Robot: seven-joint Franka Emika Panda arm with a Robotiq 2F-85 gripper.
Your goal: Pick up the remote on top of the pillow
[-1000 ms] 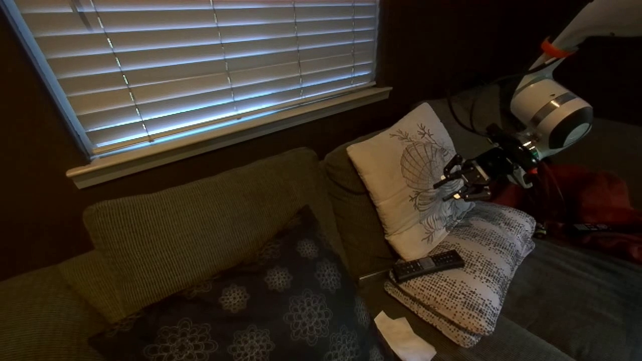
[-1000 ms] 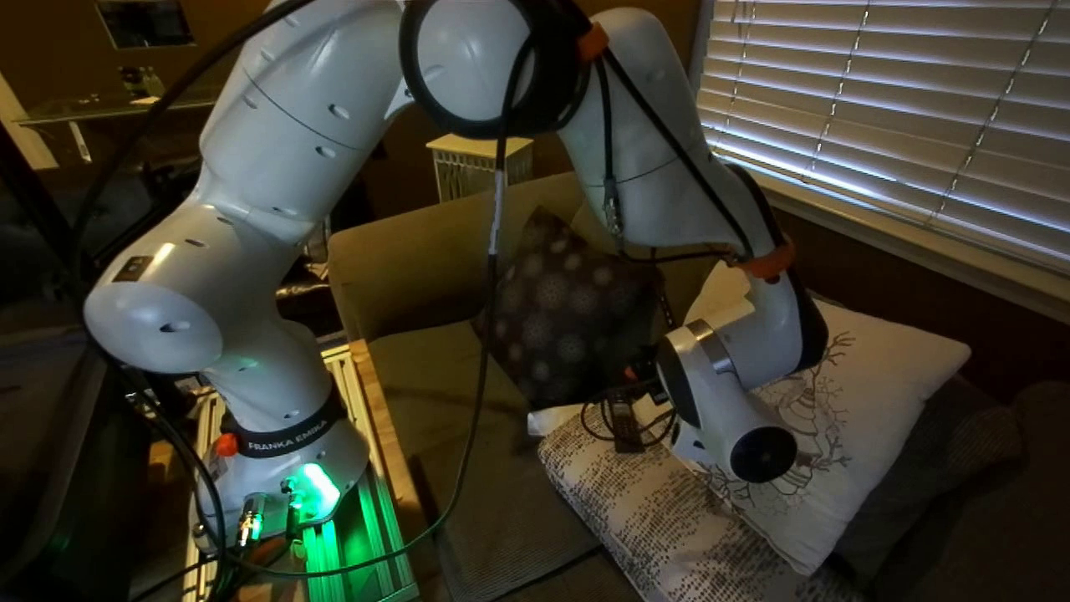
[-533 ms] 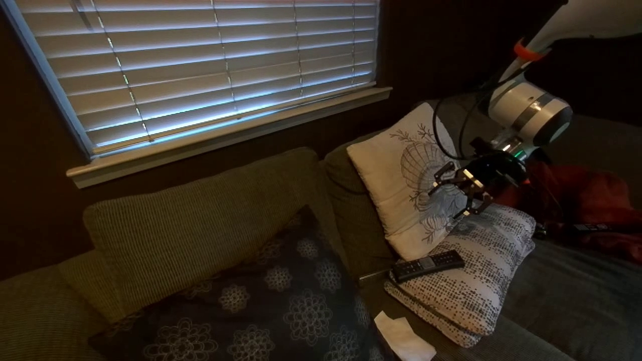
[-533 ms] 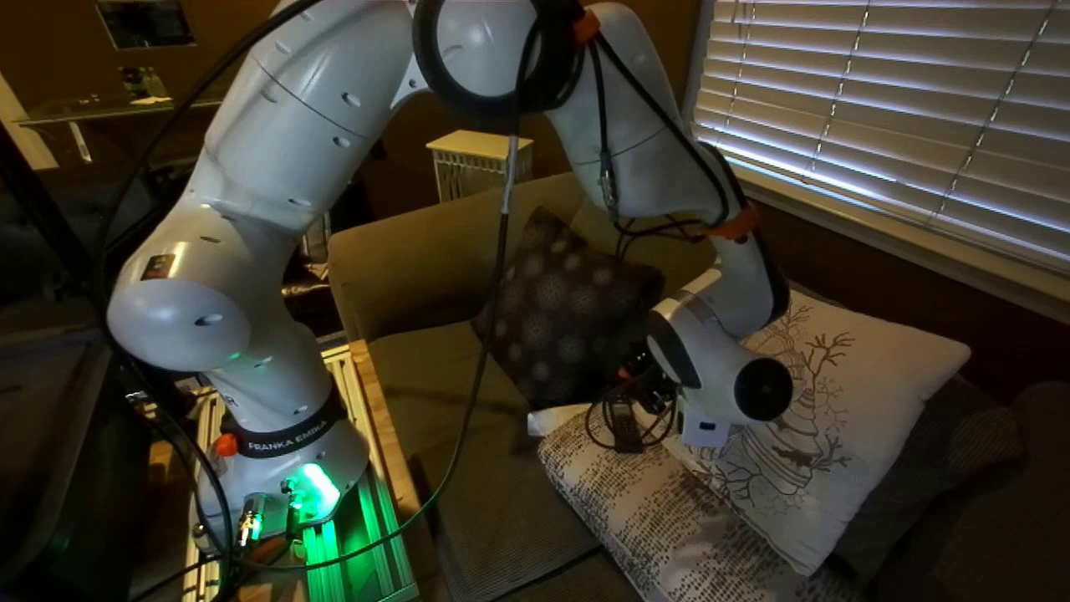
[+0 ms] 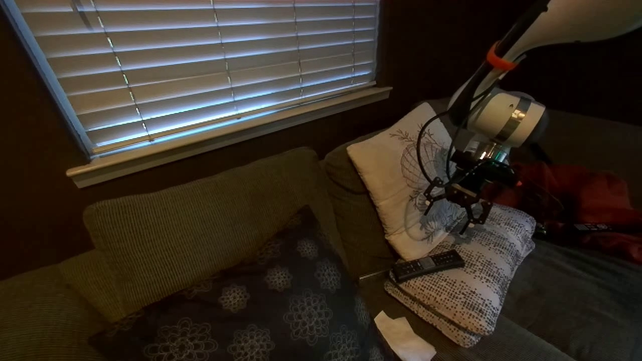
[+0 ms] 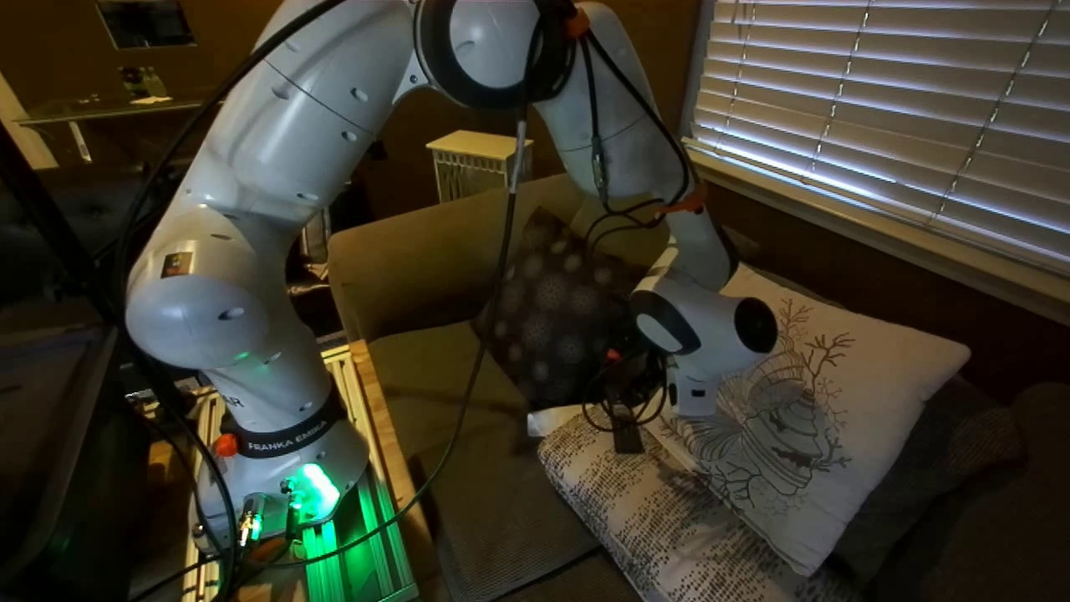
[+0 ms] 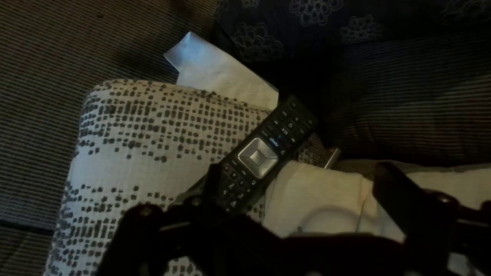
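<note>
Found the remote (image 7: pixel 259 155) on top of the pillow (image 7: pixel 122 165), face up and aslant, with one end at the pillow's edge. Read from the wrist view alone the digits and a play-pause mark on its face, on either side of a silver pad (image 7: pixel 255 166). Made out in an exterior view, on the remote (image 5: pixel 429 265), only rows of small keys and a paler middle.

Noted the gripper (image 5: pixel 444 222) in an exterior view with a wide gap between its tips, above the pillow, apart from the remote, in front of the white cushion (image 5: pixel 386 170). Traced across that cushion a looped cable (image 5: pixel 418 145). Confirmed the wide gap in the wrist view, with the remote's lower end partly covered by the gripper (image 7: pixel 301 180). Could not tell the gap in an exterior view, past the arm (image 6: pixel 631 163); saw there the remote (image 6: pixel 628 441) only in part, behind cable and gripper.

Marked as closest to the remote the white cushion, leaning just beside it. Listed from all three views the dark cushion (image 5: pixel 261 291) with flower rings and a white sheet (image 7: pixel 222 73) by the pillow's end. Listed from both exterior views the blinds (image 5: pixel 175 65). Added from an exterior view alone a red cloth (image 5: pixel 597 193) beyond the pillow. Added from an exterior view alone the base (image 6: pixel 280 472), partly lit green, and a white stand (image 6: pixel 481 149).
</note>
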